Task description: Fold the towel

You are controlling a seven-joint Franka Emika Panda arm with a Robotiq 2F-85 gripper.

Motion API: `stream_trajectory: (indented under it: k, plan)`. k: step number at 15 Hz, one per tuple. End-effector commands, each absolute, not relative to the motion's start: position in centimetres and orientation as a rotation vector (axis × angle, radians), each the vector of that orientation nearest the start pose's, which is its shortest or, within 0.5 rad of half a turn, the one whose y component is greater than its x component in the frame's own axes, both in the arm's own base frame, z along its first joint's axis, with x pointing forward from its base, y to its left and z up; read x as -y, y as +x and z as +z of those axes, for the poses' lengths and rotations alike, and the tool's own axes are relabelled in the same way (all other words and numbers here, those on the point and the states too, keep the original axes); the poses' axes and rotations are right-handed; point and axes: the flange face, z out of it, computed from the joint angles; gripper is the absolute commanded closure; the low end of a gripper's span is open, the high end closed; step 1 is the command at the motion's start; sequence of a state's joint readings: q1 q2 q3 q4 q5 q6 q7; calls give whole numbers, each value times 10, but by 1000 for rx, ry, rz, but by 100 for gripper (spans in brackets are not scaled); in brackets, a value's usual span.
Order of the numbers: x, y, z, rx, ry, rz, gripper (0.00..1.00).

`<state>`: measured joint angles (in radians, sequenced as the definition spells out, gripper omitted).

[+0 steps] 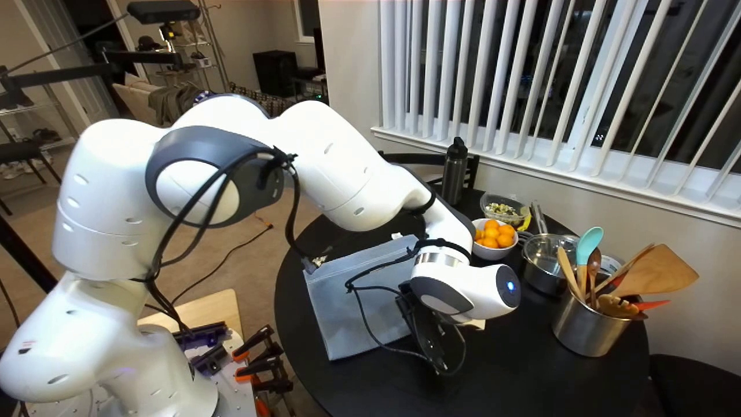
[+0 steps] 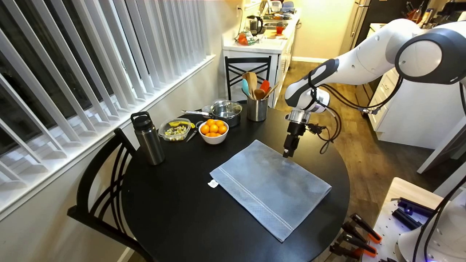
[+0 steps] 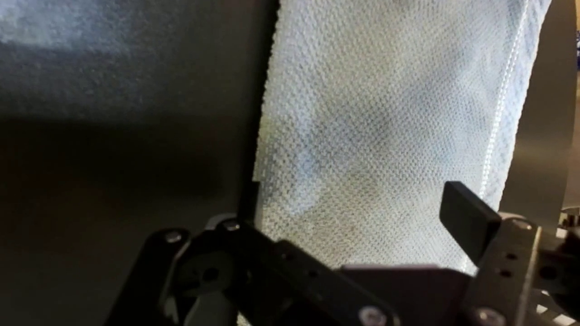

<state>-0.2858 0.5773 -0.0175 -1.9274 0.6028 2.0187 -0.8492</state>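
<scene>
The grey-blue towel (image 2: 276,185) lies flat on the round black table, with a stitched line along one edge and a white tag at a corner. In an exterior view the arm covers part of the towel (image 1: 353,313). My gripper (image 2: 288,154) points down at the towel's edge on the utensil-holder side; whether it touches the cloth I cannot tell. In the wrist view the gripper (image 3: 360,206) is open, its fingers wide apart with nothing held. One finger is by the towel's edge, the other over the towel (image 3: 385,113). The fingertips are hidden in an exterior view (image 1: 431,347).
On the table (image 2: 174,207) stand a white bowl of oranges (image 2: 214,140), a glass-lidded pot (image 2: 233,119), a steel utensil holder (image 2: 257,110), a clear food container (image 2: 171,137) and a steel bottle (image 2: 150,143). A black chair (image 2: 91,214) stands at the table's edge.
</scene>
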Motion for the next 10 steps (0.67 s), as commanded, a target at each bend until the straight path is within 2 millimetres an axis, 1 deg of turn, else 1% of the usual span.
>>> stream_trajectory:
  k: [1,4,7,9,10]
  plan:
    - [139,556,165,37,-2503,104,0]
    - [141,557,163,-36,-2535,59,0]
    - [143,557,160,-75,-2568,52,0]
    - [139,559,160,-81,-2575,58,0]
    - [133,561,160,-72,-2573,64,0]
